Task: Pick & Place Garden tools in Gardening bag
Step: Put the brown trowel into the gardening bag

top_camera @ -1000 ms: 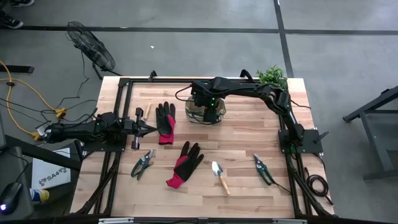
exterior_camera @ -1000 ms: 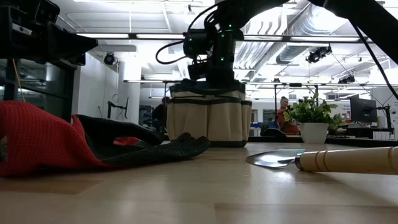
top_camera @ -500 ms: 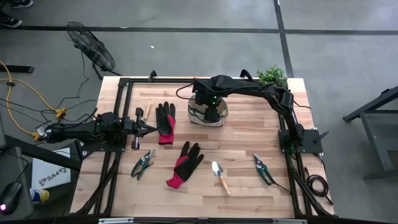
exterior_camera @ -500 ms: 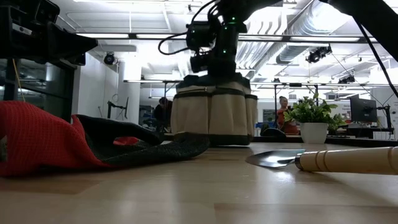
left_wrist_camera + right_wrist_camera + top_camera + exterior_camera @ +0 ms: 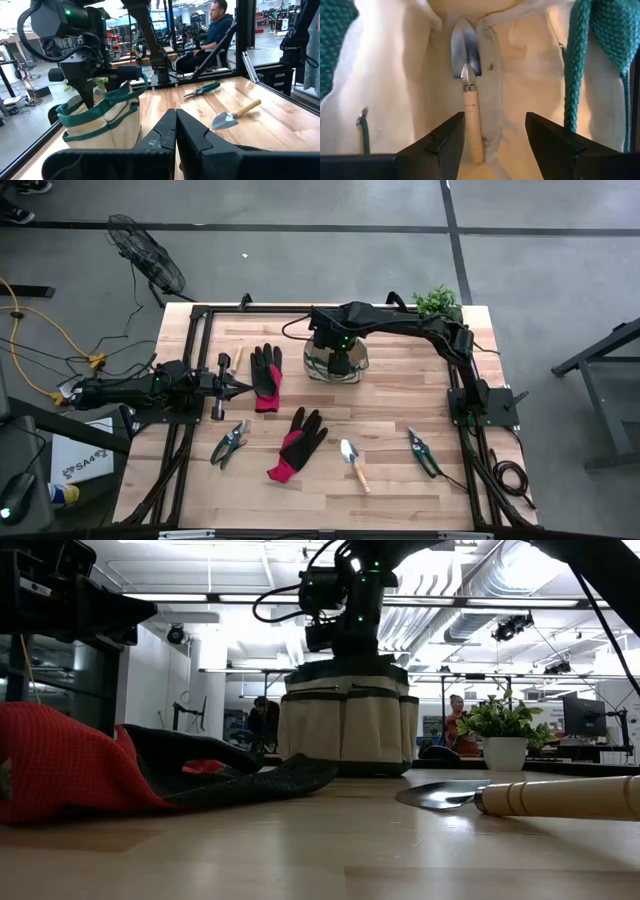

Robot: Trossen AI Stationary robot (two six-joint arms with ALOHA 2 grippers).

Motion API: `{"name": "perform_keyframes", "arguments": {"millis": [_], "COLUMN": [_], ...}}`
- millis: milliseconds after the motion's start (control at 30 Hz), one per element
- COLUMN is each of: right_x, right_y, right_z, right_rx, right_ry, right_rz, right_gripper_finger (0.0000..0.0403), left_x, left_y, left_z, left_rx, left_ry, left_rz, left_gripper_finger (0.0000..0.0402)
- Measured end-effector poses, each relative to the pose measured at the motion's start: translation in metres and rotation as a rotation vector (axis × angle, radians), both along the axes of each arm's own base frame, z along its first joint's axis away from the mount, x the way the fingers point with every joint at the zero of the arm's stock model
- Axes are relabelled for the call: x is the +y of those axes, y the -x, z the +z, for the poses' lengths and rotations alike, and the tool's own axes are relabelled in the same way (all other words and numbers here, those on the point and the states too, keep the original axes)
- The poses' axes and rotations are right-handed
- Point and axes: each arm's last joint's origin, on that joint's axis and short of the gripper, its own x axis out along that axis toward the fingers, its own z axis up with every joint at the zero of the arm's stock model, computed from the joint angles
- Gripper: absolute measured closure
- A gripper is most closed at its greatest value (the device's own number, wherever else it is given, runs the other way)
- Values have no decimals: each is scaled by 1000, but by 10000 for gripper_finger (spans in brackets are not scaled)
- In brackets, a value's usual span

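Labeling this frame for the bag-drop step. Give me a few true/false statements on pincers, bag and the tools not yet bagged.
1. The right pincer is open above the gardening bag. True.
2. A trowel lies inside the bag, free of the pincer. True.
3. The left pincer is open. False: it is shut, parked at the table's left side.
4. Both gloves are in the bag. False: one glove and a second glove lie on the table.
5. A second trowel lies on the table between the nearer glove and a pruner. True.
6. The potted plant sits inside the bag. False: the potted plant stands at the table's far right corner.
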Motion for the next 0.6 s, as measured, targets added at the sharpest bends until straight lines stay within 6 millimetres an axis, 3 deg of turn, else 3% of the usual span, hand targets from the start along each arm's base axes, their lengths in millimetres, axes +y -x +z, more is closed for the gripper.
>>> {"name": "perform_keyframes", "arguments": {"millis": [300,600], "right_x": [-1,-1], "right_y": [-3,-3], "right_z": [1,1], "right_rx": [-42,-74], "right_ry": [-19,-79], "right_rz": [-112,-348], "right_gripper_finger": [201,201], "left_x": [0,0], "left_y": [0,0], "left_z": [0,0], "left_rx": [0,0], "left_ry": [0,0], "left_rz": [0,0], "left_gripper_finger": [400,400]}}
